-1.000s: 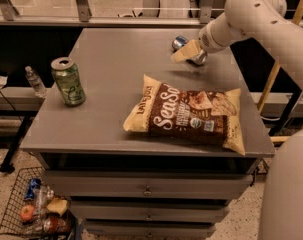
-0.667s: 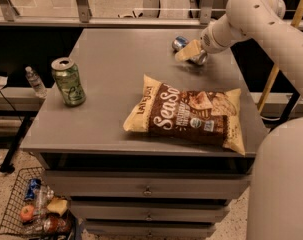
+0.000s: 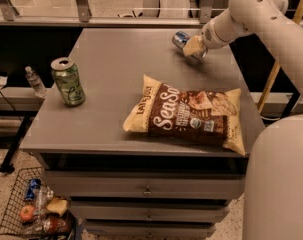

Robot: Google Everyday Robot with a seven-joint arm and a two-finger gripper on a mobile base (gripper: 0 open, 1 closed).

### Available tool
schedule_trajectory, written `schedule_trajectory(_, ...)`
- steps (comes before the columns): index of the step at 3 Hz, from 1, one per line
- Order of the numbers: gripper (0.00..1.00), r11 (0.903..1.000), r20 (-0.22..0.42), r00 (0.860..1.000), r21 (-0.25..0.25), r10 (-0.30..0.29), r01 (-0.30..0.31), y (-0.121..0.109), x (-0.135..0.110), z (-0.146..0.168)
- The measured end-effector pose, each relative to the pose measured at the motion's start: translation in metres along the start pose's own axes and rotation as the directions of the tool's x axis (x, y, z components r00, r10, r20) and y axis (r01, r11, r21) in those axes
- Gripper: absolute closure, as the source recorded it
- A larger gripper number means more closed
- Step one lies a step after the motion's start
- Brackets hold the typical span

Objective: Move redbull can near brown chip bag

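At the left edge of the desk (image 3: 116, 54) the green can (image 3: 67, 81) stands upright, well apart from everything else; it has not moved over the last second. Toward the front right the brown chip bag (image 3: 186, 115) lies flat, also where it was. Behind it, near the far right corner, the redbull can (image 3: 180, 38) sits tilted with its top turned left; the claw (image 3: 195, 46) is closing on it, one tan finger across its side. What has changed is small: the can sits slightly higher in view than a second ago, and the robot's pale body fills more of the lower right; the grasp is still being made and the lift not yet begun. The can is still separated from the bag by bare desk; carrying it forward and setting it down beside the bag remains.
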State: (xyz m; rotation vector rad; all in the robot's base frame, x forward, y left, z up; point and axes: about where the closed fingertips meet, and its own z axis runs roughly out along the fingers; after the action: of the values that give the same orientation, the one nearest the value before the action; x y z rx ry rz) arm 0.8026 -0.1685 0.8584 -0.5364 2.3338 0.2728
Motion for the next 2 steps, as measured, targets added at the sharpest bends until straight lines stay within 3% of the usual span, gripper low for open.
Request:
schedule_trajectory(1,0.87,0.9893,0.009,0.990,-0.038,-0.141,0.141,0.024,-0.016,-0.033)
schedule_trajectory(2,1.00,0.9332,0.000,0.942,-0.139,-0.335,0.331,0.064,-0.017,-0.069)
